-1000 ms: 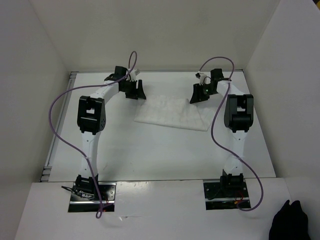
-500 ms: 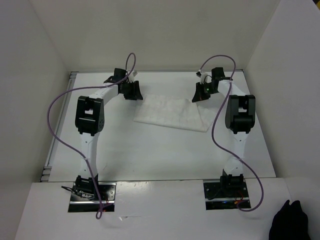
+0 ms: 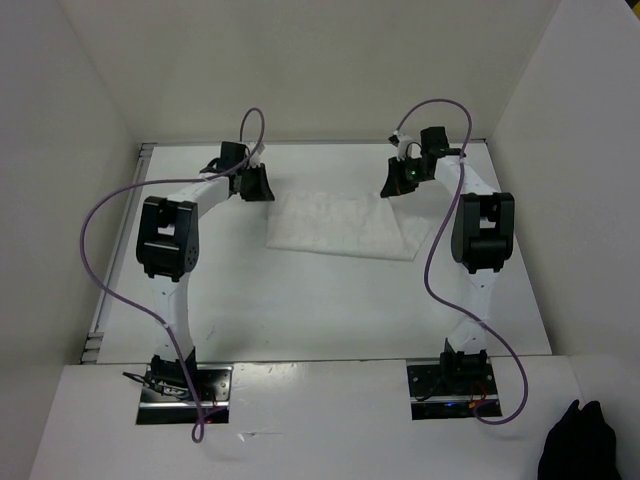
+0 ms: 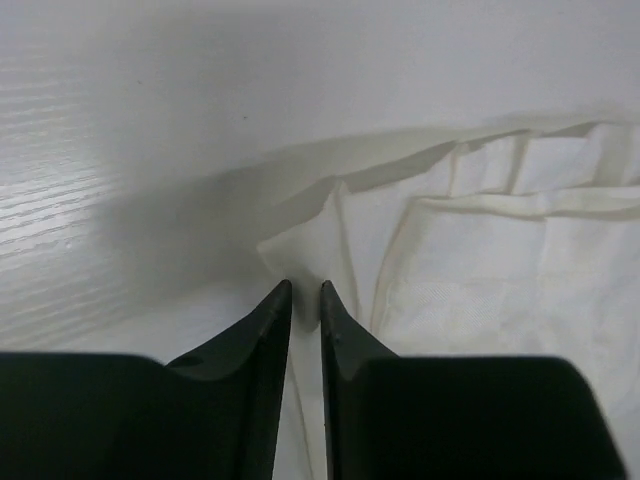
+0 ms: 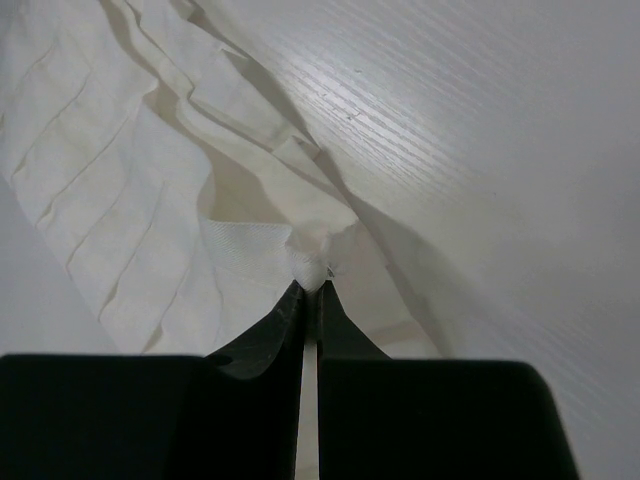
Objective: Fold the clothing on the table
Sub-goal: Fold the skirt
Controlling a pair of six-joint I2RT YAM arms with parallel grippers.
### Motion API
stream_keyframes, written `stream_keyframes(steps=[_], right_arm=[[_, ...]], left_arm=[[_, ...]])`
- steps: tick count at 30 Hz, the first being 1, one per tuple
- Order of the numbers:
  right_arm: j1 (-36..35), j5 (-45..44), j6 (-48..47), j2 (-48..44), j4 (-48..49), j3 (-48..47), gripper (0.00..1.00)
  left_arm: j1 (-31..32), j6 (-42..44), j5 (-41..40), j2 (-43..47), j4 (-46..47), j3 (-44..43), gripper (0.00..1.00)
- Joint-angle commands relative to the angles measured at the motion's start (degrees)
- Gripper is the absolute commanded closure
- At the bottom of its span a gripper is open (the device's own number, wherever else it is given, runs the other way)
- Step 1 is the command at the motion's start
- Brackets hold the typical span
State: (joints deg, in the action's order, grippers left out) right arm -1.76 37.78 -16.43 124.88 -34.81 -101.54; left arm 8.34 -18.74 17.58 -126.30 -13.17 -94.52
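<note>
Two far corners of the clothing, lying near the far edge of the table, look like the handholds: thin, limp, light fabric likely to sag and drape. The right gripper pinches its corner tight. The left gripper has fingers nearly together at the other, grip uncertain.

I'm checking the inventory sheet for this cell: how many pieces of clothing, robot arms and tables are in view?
clothing: 1
robot arms: 2 (left arm, right arm)
table: 1
total: 4
</note>
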Motion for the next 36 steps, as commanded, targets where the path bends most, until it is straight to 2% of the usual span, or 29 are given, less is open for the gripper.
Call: stream_keyframes(steps=[1, 4, 5, 8, 12, 15, 20, 22, 31, 36], right_arm=[[-0.96, 0.10, -0.89, -2.71, -0.26, 0.55, 1.00], [-0.97, 0.10, -0.89, -2.71, -0.26, 0.55, 1.00], [-0.97, 0.10, -0.89, -2.71, -0.26, 0.55, 1.00], [-0.97, -0.43, -0.89, -2.71, -0.79, 0.55, 1.00], [-0.97, -0.95, -1.42, -4.12, -1.32, 1.08, 1.00], [-0.97, -0.95, -1.94, -4.65, -1.32, 1.69, 1.00], [-0.97, -0.95, -1.94, -4.65, -1.32, 1.69, 1.00], [-0.97, -0.95, -1.94, -4.65, -1.32, 1.69, 1.00], [-0.97, 0.10, -1.94, -5.17, -1.84, 2.22, 1.00], [-0.97, 0.10, -2.47, -5.69, -2.37, 2.75, 1.00]], left_arm=[[-0.34, -0.68, 1.04, 7.91, 9.39, 1.44, 0.70], [0.18, -0.15, 2.19, 4.41, 5.10, -2.93, 0.72], [0.19, 0.45, 2.19, 3.27, 3.78, -5.39, 0.78], [0.19, 0.46, 0.44, 0.80, 2.27, -5.41, 1.00], [0.19, -0.59, 0.34, 0.79, 4.72, -1.73, 1.00], [0.19, -0.59, 6.04, 1.50, 9.03, 1.61, 1.00], [0.19, -0.07, 17.80, -1.05, 11.32, 1.09, 1.00], [0.71, -0.59, 19.41, -1.92, 11.32, 0.57, 1.00], [1.24, -1.12, 14.77, -5.01, 9.83, -0.58, 1.00], [0.71, -3.93, 12.83, -1.60, 16.48, 4.59, 1.00]])
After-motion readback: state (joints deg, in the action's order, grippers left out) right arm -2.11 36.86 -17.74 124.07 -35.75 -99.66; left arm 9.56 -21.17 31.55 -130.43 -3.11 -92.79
